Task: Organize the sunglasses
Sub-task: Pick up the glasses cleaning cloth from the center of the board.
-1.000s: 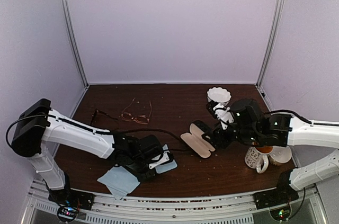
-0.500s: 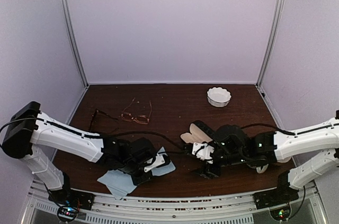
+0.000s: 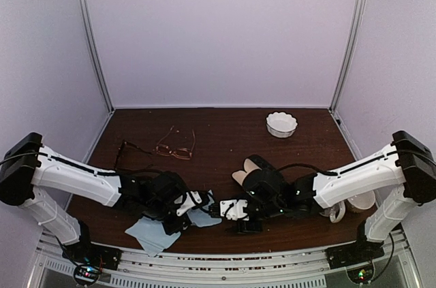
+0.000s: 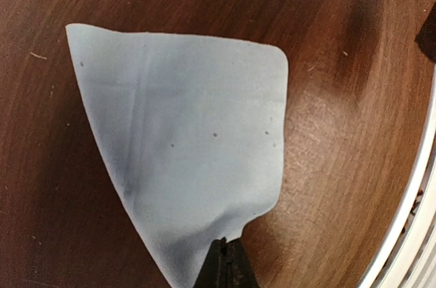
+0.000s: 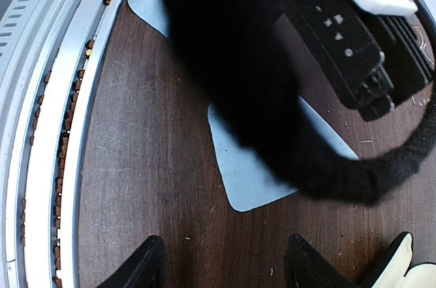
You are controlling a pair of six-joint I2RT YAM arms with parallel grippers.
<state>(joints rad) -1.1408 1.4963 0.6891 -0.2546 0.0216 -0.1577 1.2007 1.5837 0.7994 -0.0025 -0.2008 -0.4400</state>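
Top external: thin copper wire sunglasses (image 3: 175, 150)

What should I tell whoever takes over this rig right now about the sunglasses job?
Tools: left tool shut, pinching the edge of a light-blue square cloth on the brown wooden table; right tool open, empty, low beside that cloth.
Things: thin black-framed sunglasses and copper wire-framed sunglasses lie side by side at the far left, untouched. The black oblong case with cream lining lies open mid-table, partly behind the right arm.
Done: neither pair stowed.
Left: both pairs.
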